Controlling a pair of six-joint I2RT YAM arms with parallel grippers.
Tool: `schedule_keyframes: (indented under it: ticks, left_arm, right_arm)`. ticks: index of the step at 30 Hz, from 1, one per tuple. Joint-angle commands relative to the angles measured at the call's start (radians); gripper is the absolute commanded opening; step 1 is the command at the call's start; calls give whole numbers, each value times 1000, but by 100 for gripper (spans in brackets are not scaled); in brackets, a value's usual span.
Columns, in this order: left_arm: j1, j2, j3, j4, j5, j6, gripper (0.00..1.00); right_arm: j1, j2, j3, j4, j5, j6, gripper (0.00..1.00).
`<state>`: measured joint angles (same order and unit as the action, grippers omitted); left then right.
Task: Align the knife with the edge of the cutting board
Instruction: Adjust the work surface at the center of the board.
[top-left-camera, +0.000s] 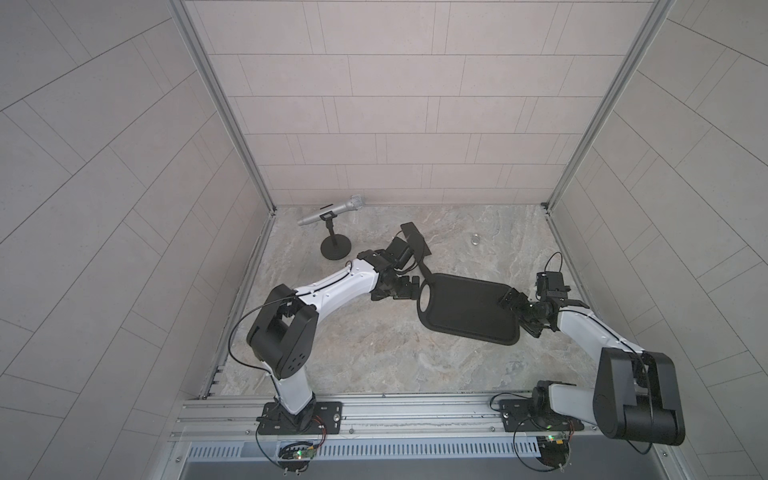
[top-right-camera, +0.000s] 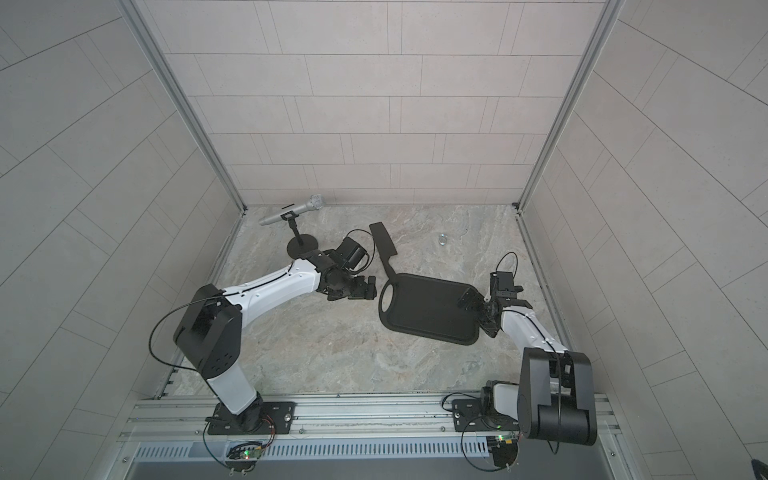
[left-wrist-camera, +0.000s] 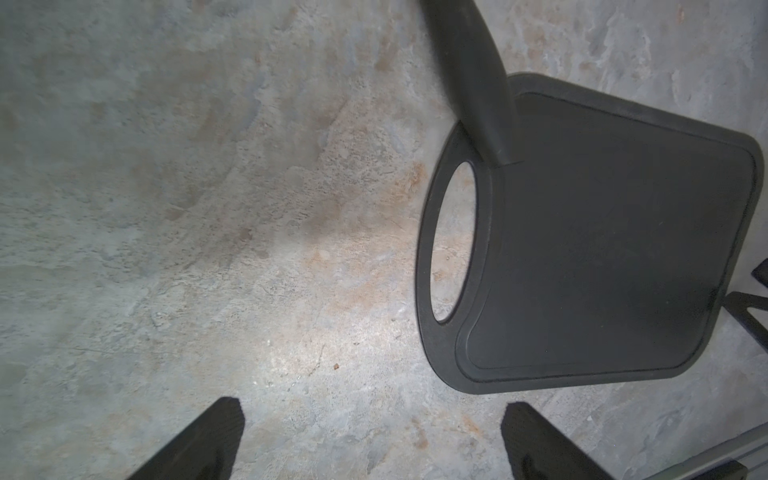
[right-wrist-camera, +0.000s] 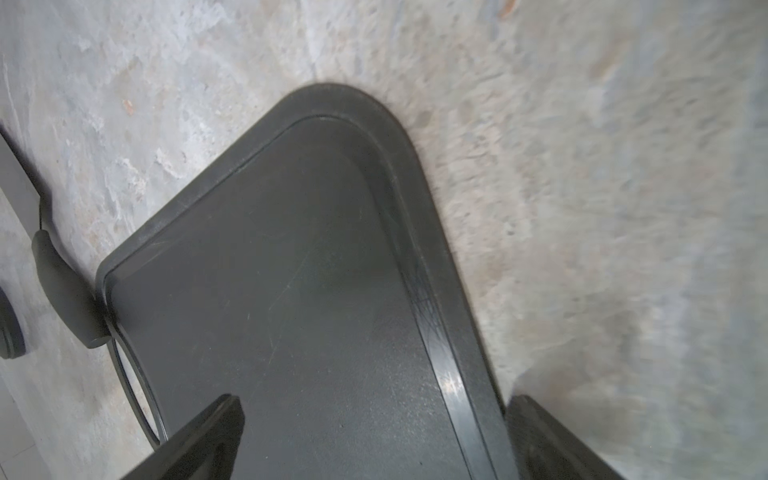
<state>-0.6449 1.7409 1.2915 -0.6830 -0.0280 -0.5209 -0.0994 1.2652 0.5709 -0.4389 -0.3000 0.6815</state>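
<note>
Left hand (left-wrist-camera: 374, 419) released, board's (left-wrist-camera: 602, 249) hole end just ahead. Right hand (right-wrist-camera: 376, 415) released, board's rim between its fingers (right-wrist-camera: 199, 444). Knife (left-wrist-camera: 469, 62) handle overlaps board.

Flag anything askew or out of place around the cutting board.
The knife lies slanted, its handle tip overlapping a corner of the cutting board beside the oval hole. Its blade angles away toward the back, parallel to no board edge.

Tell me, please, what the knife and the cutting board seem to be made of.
The cutting board looks like matte black plastic: moulded rim groove, fine scratches, dull sheen. The knife is uniformly matte black, perhaps plastic or coated metal; the look leaves that open.
</note>
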Motion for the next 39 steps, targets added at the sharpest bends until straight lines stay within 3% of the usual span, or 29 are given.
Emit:
schedule_keyframes:
  ticks: [1,13,21,31,39]
  left_arm:
    - [22,16,18,-33,16,-15,100]
    - [68,-31,-115,36,56,-98,100]
    - [68,-60,-202,74,16,-139,100]
    - [79,22,-85,-16,-110,-123,99]
    - [80,153,80,-101,-156,-90,80]
  right_arm:
    - [48,57,-34,-63,-55,25,100]
    - [157,89,-11,-31,-86,44,100]
    - [209,96,1,-7,-91,75,100]
    - [217,162,93,-52,-85,9,100]
    - [219,206,164,-109,-72,-61,100]
